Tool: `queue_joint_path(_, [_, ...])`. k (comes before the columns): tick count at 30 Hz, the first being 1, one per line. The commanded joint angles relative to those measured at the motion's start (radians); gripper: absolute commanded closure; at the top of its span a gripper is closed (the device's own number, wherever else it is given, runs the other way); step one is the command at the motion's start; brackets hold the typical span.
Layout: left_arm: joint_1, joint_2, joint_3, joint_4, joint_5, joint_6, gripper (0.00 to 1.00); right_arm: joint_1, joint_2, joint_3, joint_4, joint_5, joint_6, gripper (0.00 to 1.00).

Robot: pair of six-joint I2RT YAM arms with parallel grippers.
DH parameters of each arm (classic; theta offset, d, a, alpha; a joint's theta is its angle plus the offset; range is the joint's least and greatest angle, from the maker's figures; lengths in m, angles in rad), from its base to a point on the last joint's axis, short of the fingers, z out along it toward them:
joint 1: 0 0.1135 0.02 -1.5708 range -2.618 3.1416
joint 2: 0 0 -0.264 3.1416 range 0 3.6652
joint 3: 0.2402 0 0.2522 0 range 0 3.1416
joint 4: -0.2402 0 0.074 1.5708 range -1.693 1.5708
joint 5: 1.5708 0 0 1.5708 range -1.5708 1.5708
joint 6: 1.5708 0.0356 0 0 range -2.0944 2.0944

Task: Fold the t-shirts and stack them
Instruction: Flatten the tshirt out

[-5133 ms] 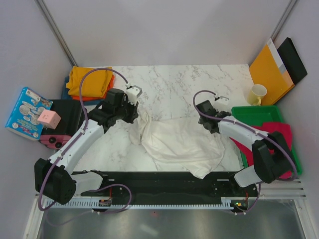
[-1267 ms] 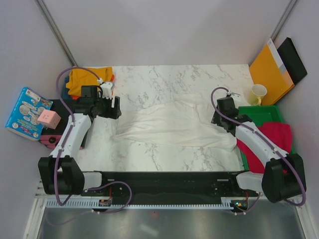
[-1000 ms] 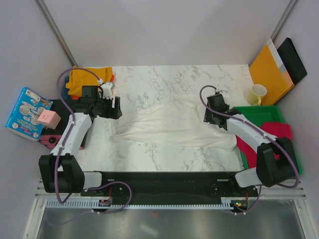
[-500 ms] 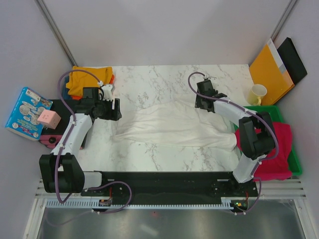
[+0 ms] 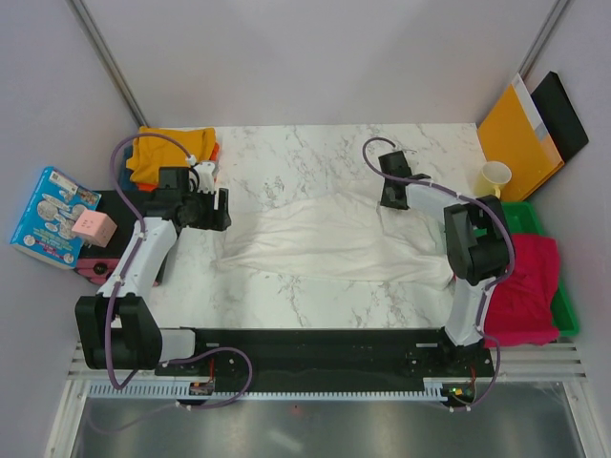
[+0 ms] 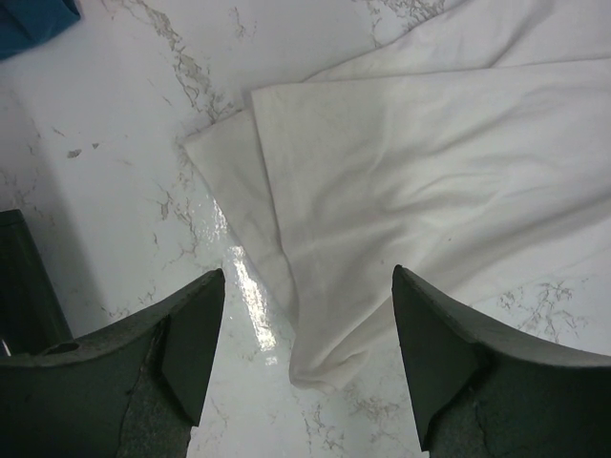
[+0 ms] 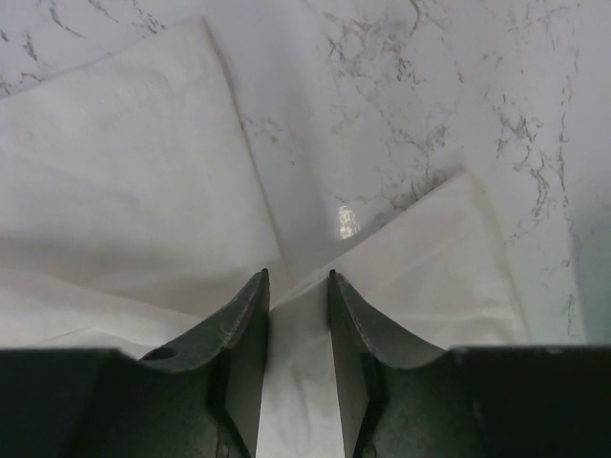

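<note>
1. The white t-shirt lies stretched in a long band across the middle of the marble table. It reaches from near the left edge almost to the right edge, with loose creases and layers doubled over.
2. The left gripper hangs over the shirt's left end with its jaws wide and nothing between them.
3. The right gripper sits over the shirt's far edge, toward the right. Its jaws are close together with a thin gap, and no cloth is visibly pinched.
4. The shirt looks light, limp and a bit slippery on the glossy marble. I judge it will sag and drag if lifted by one point.
5. The best holds seem to be the edges. The left gripper could take the doubled corner beneath it, and the right the flap edge under its tips, pinching every layer.
6. The mustard yellow shirt lies folded at the far left corner, with orange peeking out beside it.
7. The crimson-pink shirt is heaped in the green tray at the right edge, close to the white shirt's right end, so a wide sweep there could snag.
8. A cup and an envelope stand near the far right corner, apart from the cloth.
</note>
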Motion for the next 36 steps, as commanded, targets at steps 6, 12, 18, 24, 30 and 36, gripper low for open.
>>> queue_joint_path(6, [0.003,0.011,0.007,0.012,0.01,-0.036,0.23,-0.005,-0.1,-0.061,0.043,0.046,0.013,0.4])
queue_joint_path(12, [0.003,0.009,0.008,0.012,0.019,-0.036,0.23,-0.049,-0.192,-0.093,0.02,0.133,0.048,0.32])
queue_joint_path(18, [0.003,0.012,0.005,0.013,0.029,-0.036,0.23,-0.101,-0.2,-0.147,0.002,0.126,0.076,0.37])
queue_joint_path(24, [0.003,0.017,0.004,0.014,0.027,-0.03,0.23,-0.126,-0.157,-0.174,0.005,0.103,0.103,0.41])
queue_joint_path(30, [0.003,0.019,-0.003,0.013,0.03,-0.029,0.23,-0.135,-0.108,-0.165,0.012,0.086,0.109,0.43])
queue_joint_path(36, [0.003,0.019,-0.009,0.013,0.027,-0.027,0.23,-0.138,-0.085,-0.162,0.025,0.086,0.109,0.53])
